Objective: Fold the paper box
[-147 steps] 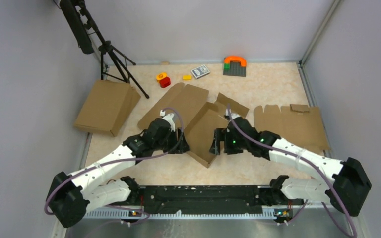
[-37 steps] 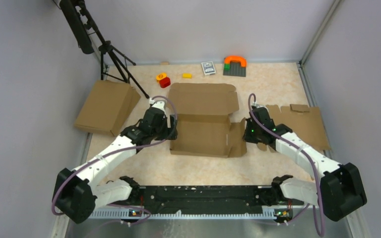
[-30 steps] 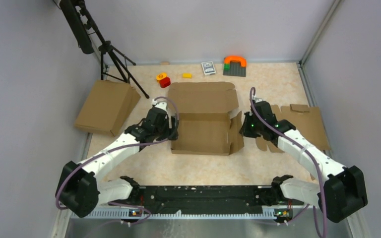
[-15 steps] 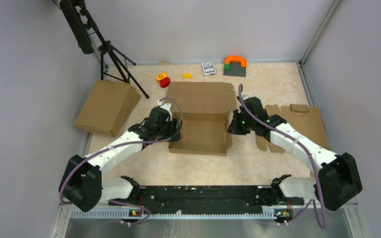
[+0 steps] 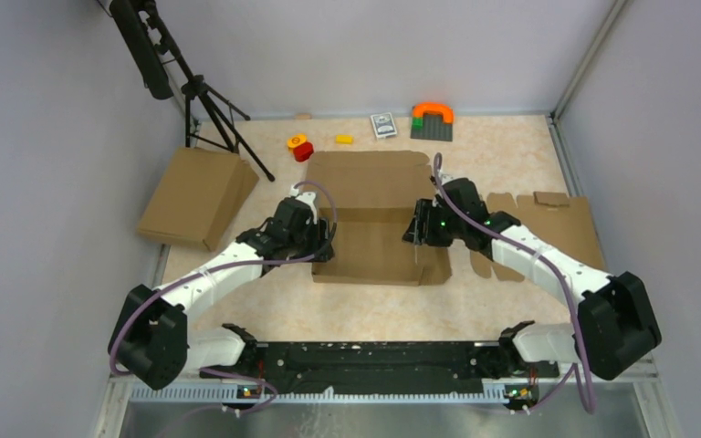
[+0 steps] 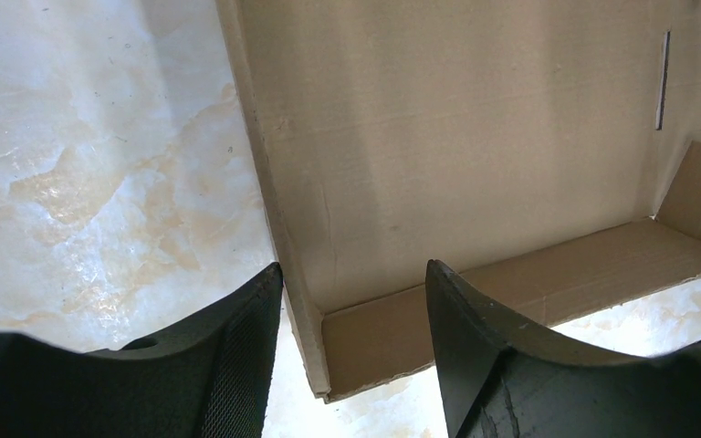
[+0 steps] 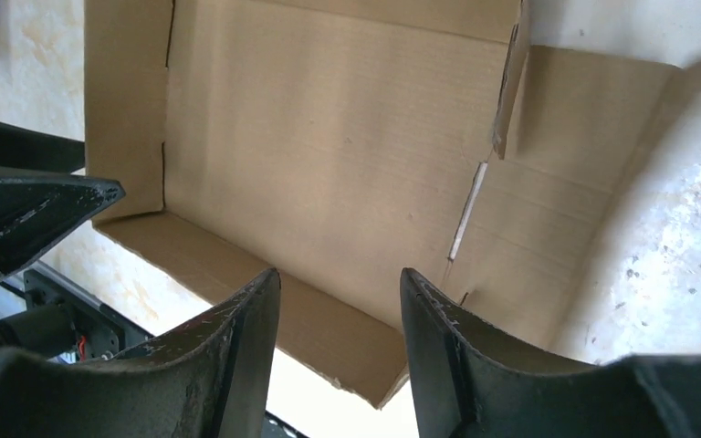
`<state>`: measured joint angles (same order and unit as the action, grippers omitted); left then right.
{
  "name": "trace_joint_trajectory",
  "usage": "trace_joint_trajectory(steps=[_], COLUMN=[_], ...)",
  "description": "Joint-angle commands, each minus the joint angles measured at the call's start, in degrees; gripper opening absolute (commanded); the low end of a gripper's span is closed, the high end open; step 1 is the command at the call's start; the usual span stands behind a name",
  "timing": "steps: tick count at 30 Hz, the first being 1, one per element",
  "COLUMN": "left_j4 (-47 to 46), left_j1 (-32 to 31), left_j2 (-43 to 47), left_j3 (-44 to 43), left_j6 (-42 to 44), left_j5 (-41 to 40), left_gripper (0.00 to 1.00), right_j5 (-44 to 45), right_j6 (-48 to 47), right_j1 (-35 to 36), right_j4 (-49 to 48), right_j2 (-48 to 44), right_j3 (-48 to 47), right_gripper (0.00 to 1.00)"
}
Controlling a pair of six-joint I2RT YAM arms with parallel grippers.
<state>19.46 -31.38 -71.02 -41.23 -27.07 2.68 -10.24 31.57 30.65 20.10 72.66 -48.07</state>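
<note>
Both arms are stretched out over the marbled worktop (image 5: 511, 155), reaching towards the middle. The left arm (image 5: 224, 269) runs from its base at the near left, angling up and inward, with its wrist bent down at the left side of the paper box (image 5: 379, 251). The right arm (image 5: 543, 265) mirrors it, sweeping in from the near right, its wrist tipped down over the box's right side. The paper box sits in the centre of the worktop, right between the two wrists. It's a shallow open tray: the near wall and the left wall (image 6: 303, 319) are standing, the lid panel (image 5: 374, 178) lies flat on the far side, and the right side panel (image 7: 566, 173) splays outward. At the worktop's left edge lies a second shallow brown box (image 5: 196, 196), and a notched cardboard blank (image 5: 548, 228) lies flat on the right, partly under the right arm. A black tripod (image 5: 205, 100) stands at the far left corner. The left tool (image 5: 326, 246) (image 6: 354, 269) is spread and straddles the left wall by the near corner. One of its fingers (image 6: 228, 365) is outside over the worktop and the other is inside over the box floor, with clear space on the inner side, so there's no pinch. The right tool (image 5: 413, 233) (image 7: 340, 272) is spread too, hanging above the box floor with nothing between its fingers (image 7: 475, 365). Along the far edge sit a grey baseplate with an orange arch (image 5: 432, 120), a deck of cards (image 5: 382, 125), a red-and-yellow block (image 5: 299, 146) and a small yellow brick (image 5: 343, 140).
</note>
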Motion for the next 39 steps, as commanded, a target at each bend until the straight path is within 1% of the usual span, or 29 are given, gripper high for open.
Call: trace_joint_trajectory(steps=[1, 3, 6, 7, 9, 10, 12, 13, 16, 19, 21, 24, 27, 28, 31, 33, 35, 39], left_j4=[-2.52, -2.44, -2.08, -1.94, -1.5, -1.27, -0.49, -0.07, 1.52, 4.67, 6.37, 7.62, 7.92, 7.65, 5.87, 4.14, 1.93, -5.76], left_j1=[0.06, 0.04, 0.11, 0.03, 0.09, 0.09, 0.09, 0.07, 0.09, 0.03, 0.01, -0.03, -1.18, -2.15, -6.96, -11.03, -14.12, -18.24], left_j2=[0.58, 0.63, 0.86, 0.82, 1.0, 1.15, 1.44, 1.7, 3.15, 5.22, 7.21, 9.36, 9.9, 9.61, 7.38, 4.8, 1.77, -4.02], left_j3=[0.28, 0.2, 0.05, 0.03, -0.27, -0.45, -1.01, -1.35, -2.14, -3.83, -5.01, -6.39, -7.69, -8.09, -9.63, -11.23, -12.86, -14.64], left_j6=[0.26, 0.35, 0.52, 0.57, 0.61, 0.69, 0.78, 0.83, 0.94, 1.2, 1.59, 2.06, 0.98, 0.51, -0.77, -1.41, -2.41, -3.77], left_j5=[0.93, 0.77, 0.51, 0.3, -0.13, -0.37, -0.99, -1.15, -2.1, -5.7, -6.84, -5.92, -4.6, -4.53, -5.81, -7.44, -8.04, -5.1], left_gripper=[0.6, 0.6, 0.61, 0.61, 0.61, 0.61, 0.63, 0.63, 0.66, 0.71, 0.73, 0.74, 0.73, 0.73, 0.73, 0.72, 0.72, 0.71], right_j5=[-1.72, -1.41, 1.45, 2.63, 5.27, 7.16, 11.83, 14.43, 18.99, 19.35, 18.33, 16.91, 17.31, 17.27, 15.04, 12.6, 10.61, 5.96], right_j6=[0.39, 0.2, -0.76, -1.09, -1.56, -1.66, -1.88, -2.28, -2.47, -1.44, -1.12, -1.1, -1.58, -2.01, -3.84, -4.05, -3.68, -1.64], right_j1=[0.55, 0.51, -0.22, -0.85, -2.73, -3.88, -5.88, -6.46, -7.09, -7.19, -7.14, -7.18, -7.13, -7.16, -7.18, -7.14, -7.1, -6.84], right_j4=[-3.22, -2.6, 0.43, 1.52, 3.82, 5.33, 8.18, 9.31, 11.03, 9.55, 7.31, 4.16, 3.58, 3.51, 3.2, 3.75, 5.04, 5.73], right_j2=[0.87, 0.27, -2.31, -3.78, -6.78, -8.08, -10.23, -10.97, -10.31, -7.61, -5.91, -3.77, -2.03, -1.71, -2.29, -3.08, -4.26, -7.51], right_j3=[1.14, 0.87, -0.41, -0.58, -0.62, -0.5, 0.12, 0.73, 3.05, 5.3, 6.65, 7.75, 7.49, 7.26, 6.48, 5.57, 4.21, 2.49], right_gripper=[0.5, 0.52, 0.6, 0.61, 0.61, 0.59, 0.58, 0.59, 0.64, 0.64, 0.62, 0.58, 0.51, 0.45, 0.14, 0.0, 0.0, 0.0])
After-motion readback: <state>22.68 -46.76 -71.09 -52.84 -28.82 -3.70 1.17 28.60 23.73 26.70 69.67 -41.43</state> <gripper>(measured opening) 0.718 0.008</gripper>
